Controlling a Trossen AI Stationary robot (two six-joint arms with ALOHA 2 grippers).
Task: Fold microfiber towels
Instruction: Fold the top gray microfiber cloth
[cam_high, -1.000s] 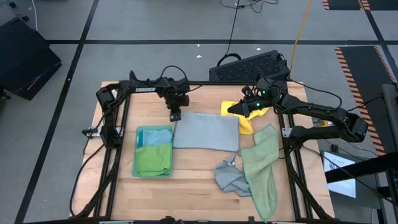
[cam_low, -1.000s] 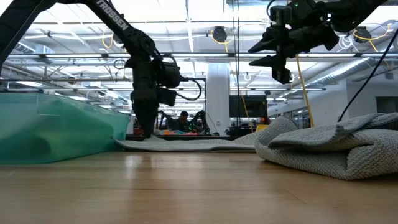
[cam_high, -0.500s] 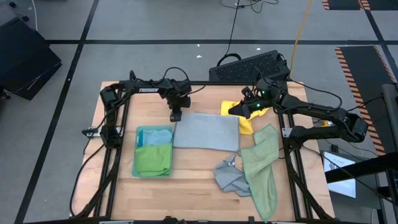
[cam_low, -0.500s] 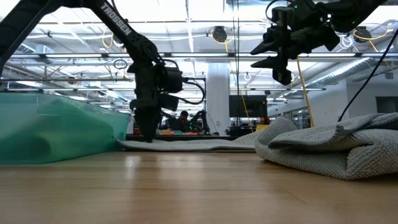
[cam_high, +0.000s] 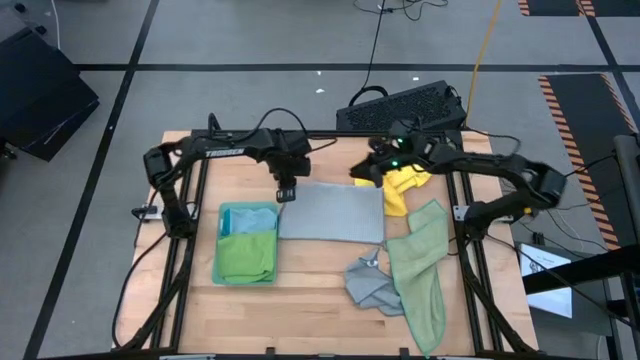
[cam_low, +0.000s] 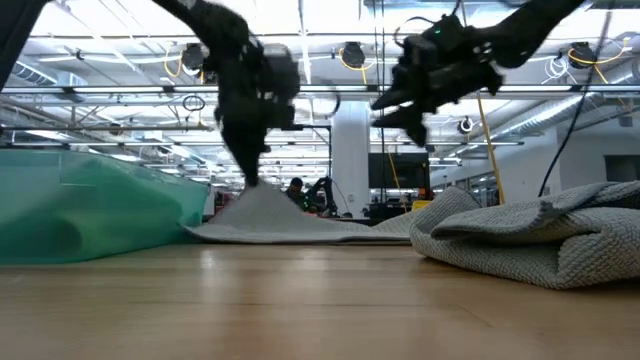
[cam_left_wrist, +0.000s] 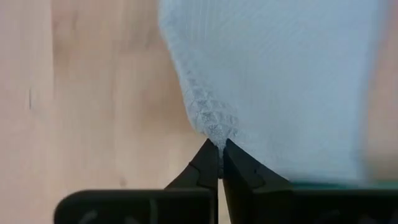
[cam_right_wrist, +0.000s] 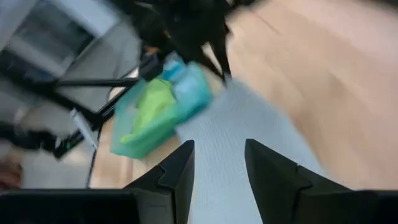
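Observation:
A grey towel (cam_high: 335, 212) lies spread in the table's middle, and its far left corner is raised into a peak (cam_low: 258, 200). My left gripper (cam_high: 285, 193) is shut on that corner. My right gripper (cam_high: 357, 172) is open and empty in the air over the towel's far right corner, beside a crumpled yellow towel (cam_high: 402, 187). A pale sage towel (cam_high: 420, 270) and a crumpled grey towel (cam_high: 370, 287) lie at the near right. A teal plastic bin holding light blue and bright green towels (cam_high: 247, 245) stands at the left. My left gripper pinches the grey towel's far left corner (cam_left_wrist: 216, 132) between its two fingertips, coming from above and pointing down. The corner is lifted off the table into a small tent. The rest of the towel (cam_low: 320, 230) stays flat on the wood.
A black textured case lies beyond the table's far edge. The black arm frames run along the table's left side (cam_high: 180, 215) and right side (cam_high: 462, 215). Bare wood shows along the near edge (cam_high: 300, 300).
My left gripper has risen with the grey towel's far left corner, which now stands up in a peak while the rest stays flat. My right gripper has moved toward the table's left, from over the yellow towel to over the grey towel's far right corner.

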